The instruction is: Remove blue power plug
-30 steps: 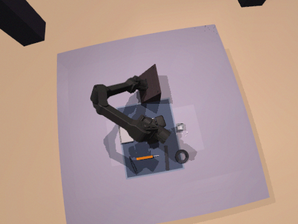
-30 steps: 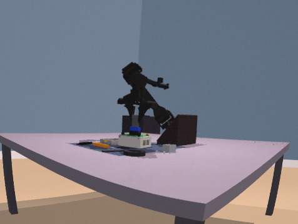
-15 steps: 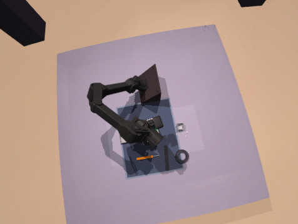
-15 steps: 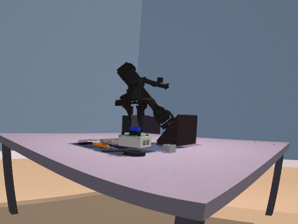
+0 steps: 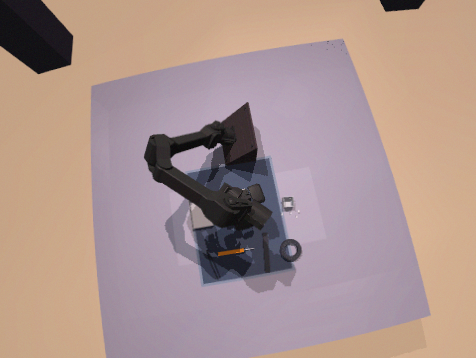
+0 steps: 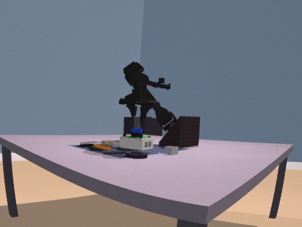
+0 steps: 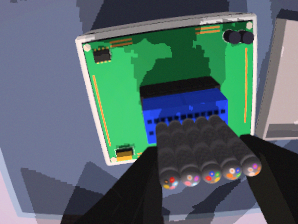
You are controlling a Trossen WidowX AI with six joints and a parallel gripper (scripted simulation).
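Pinching the dark cables [image 6: 137,122] [image 7: 192,145] above the blue plug [image 6: 137,130] [image 7: 186,106], the gripper [image 5: 248,196] [image 6: 137,116] [image 7: 198,149] faces a probably light, rigid plug with bendy leads; its sides look the safest hold. The wrist view shows it at the socket [image 6: 137,135] [image 7: 177,86], grey tray [image 5: 202,218] [image 6: 110,143] [image 7: 286,75] toward three o'clock; the arm [image 5: 187,187] [image 6: 149,95] hides the plug from overhead.

Orange-handled screwdriver [image 5: 231,252] [image 6: 102,147] on blue mat [image 5: 277,220] nr dark flat strip [image 5: 266,253]; black ring [image 5: 283,243] [image 6: 136,155] just beside strip, at mat's edge. Sm. grey block [image 5: 288,203] [image 6: 171,150] off mat, on tbl [image 5: 135,300] [image 6: 203,187].
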